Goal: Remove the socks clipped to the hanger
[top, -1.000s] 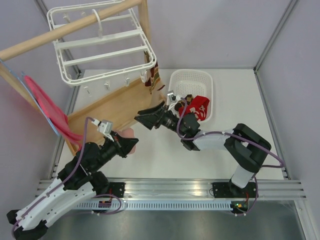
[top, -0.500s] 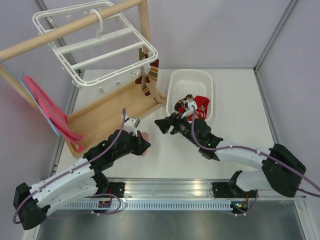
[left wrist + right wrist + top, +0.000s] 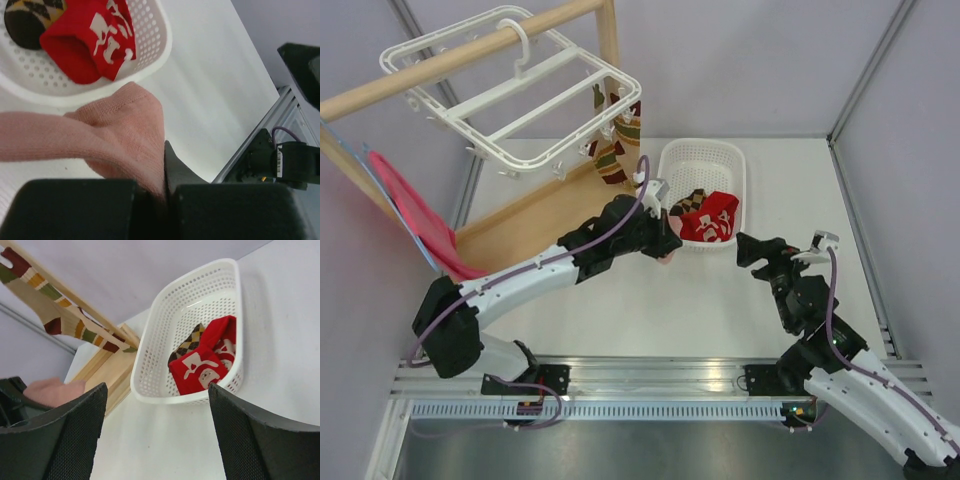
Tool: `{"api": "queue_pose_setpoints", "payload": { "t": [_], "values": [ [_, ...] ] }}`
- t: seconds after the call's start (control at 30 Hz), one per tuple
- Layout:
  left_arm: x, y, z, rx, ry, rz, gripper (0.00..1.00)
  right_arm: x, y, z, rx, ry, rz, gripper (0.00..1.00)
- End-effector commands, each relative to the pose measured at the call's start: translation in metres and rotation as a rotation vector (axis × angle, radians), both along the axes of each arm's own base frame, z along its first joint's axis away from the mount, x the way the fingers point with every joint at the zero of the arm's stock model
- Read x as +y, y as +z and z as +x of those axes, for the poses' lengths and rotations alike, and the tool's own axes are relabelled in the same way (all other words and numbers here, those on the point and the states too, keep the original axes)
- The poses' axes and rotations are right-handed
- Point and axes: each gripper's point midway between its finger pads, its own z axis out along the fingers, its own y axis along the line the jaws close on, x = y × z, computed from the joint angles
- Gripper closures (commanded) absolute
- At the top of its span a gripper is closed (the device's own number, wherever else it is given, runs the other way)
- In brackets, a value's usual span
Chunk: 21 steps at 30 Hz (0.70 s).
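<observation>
the left gripper (image 3: 665, 244), clamped on the pale pink sock (image 3: 120, 130), has reached from the table's near left to just beside the basket (image 3: 703, 146). the right gripper (image 3: 751, 249) has pulled back rightward, jaws wider, and the hanger (image 3: 520, 100) has swung round.

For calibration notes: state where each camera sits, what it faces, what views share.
Top external: overhead behind the bases, facing the white table; left arm, right arm show.
Left wrist: faces white perforated plastic basket; left fingers shut on pale pink knitted sock.
Right wrist: faces that basket between open right fingers.
All share the basket.
</observation>
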Motion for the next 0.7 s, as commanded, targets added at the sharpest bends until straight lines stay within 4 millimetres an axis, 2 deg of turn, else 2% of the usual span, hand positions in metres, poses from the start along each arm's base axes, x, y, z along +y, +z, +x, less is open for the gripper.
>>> {"api": "queue_pose_setpoints", "payload": {
  "t": [0.0,0.03,0.07,0.1,0.13,0.17,0.2,0.23,0.27,0.3,0.33,0.37,0.43,0.53,0.67],
  "values": [
    [-0.036,0.061,0.024,-0.162,-0.063,-0.082,0.98,-0.028,-0.022,-0.009,0.079,-0.088,-0.100,0.14],
    [-0.046,0.047,0.035,-0.154,-0.055,-0.048,0.98,-0.032,-0.025,-0.009,0.087,-0.106,-0.112,0.14],
    [-0.052,0.048,0.040,-0.179,-0.061,-0.026,0.98,-0.032,-0.026,-0.009,0.093,-0.108,-0.121,0.13],
    [-0.062,0.065,0.051,-0.218,-0.051,-0.034,0.98,-0.033,-0.028,-0.009,0.100,-0.111,-0.128,0.13],
    [-0.069,0.049,0.064,-0.239,-0.027,0.036,0.98,-0.032,-0.029,-0.009,0.102,-0.109,-0.132,0.13],
    [-0.076,0.046,0.070,-0.255,-0.029,0.060,0.98,-0.032,-0.031,-0.008,0.110,-0.107,-0.142,0.13],
    [-0.081,0.059,0.082,-0.296,0.009,0.077,0.98,-0.031,-0.030,-0.008,0.109,-0.105,-0.143,0.13],
    [-0.083,0.039,0.098,-0.311,0.055,0.153,0.98,-0.031,-0.031,-0.008,0.110,-0.105,-0.148,0.13],
    [-0.084,0.037,0.106,-0.317,0.090,0.177,0.98,-0.032,-0.029,-0.009,0.106,-0.106,-0.151,0.13],
    [-0.085,0.043,0.115,-0.330,0.124,0.183,0.98,-0.033,-0.027,-0.009,0.100,-0.108,-0.149,0.13],
    [-0.078,0.037,0.128,-0.342,0.200,0.219,0.98,-0.034,-0.027,-0.010,0.098,-0.108,-0.159,0.13],
    [-0.077,0.024,0.136,-0.339,0.229,0.254,0.98,-0.038,-0.024,-0.011,0.088,-0.118,-0.153,0.12],
    [-0.071,0.021,0.152,-0.366,0.307,0.298,0.98,-0.042,-0.020,-0.014,0.077,-0.125,-0.151,0.12],
    [-0.068,0.008,0.172,-0.393,0.352,0.361,0.98,-0.046,-0.012,-0.018,0.051,-0.128,-0.142,0.11],
    [-0.063,-0.007,0.195,-0.342,0.384,0.337,0.98,-0.050,-0.005,-0.022,0.035,-0.129,-0.137,0.11]
  ]
}}
